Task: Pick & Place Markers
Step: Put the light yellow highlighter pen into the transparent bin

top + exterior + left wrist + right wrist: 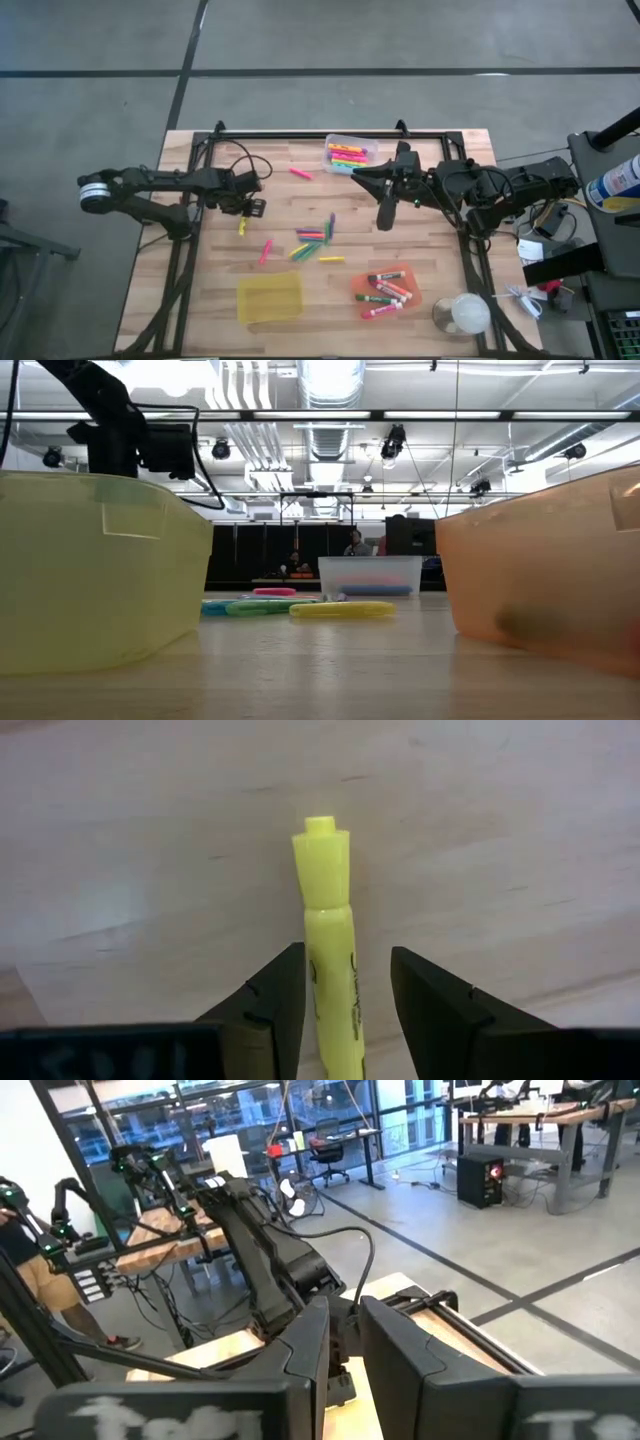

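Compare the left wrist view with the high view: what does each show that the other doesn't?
Only the left wrist view shows how the yellow highlighter lies between the left gripper's fingers, with a gap on each side and the wood beneath.

Only the high view shows the rest: the right gripper over mid-table, the loose markers, the clear bin, the yellow bin and the orange bin.

Both show the left gripper open over that one yellow highlighter on the table.
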